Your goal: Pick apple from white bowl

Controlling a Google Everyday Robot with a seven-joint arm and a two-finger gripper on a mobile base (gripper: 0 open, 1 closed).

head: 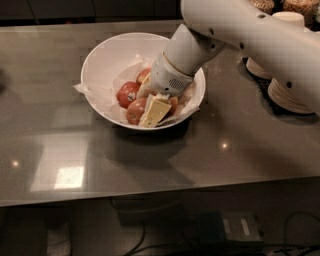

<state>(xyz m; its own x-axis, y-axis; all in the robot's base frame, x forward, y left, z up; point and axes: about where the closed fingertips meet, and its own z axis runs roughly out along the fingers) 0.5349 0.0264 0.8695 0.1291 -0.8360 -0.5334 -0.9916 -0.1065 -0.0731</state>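
Gripper (157, 111): down inside the white bowl (102, 57), upper centre of frame, set among the fruit toward the bowl's front right. Spread; holding anything or not: cannot tell.

Arm (240, 30): white and bulky. Entering from the upper right corner, slanting down and left across the bowl's right rim and hiding part of it.

White bowl: large, round, glossy, standing on the table. Lined with crinkled white paper (92, 92), with a paper edge spilling over the left rim.

Apples (127, 93): red, at least three, all lying on the paper inside the bowl. One just left of the gripper, one at the front and touching it, one behind and partly hidden by the arm's end.

Table (225, 150): grey-brown, polished, filling most of the frame. Pale square reflection (65, 177) at lower left, small glints of light at lower right and far left.

Stacks of paper bowls (292, 92): beige, at the right edge of the frame, on the table. Apart from the white bowl, partly covered by the arm.

Room: dim. Dark cabinet fronts (75, 9) along the top edge, behind the table. Below the table's near edge, at the bottom of the frame, shadowed floor with cables (135, 240) and a dark box (235, 227) bearing two pale labels.
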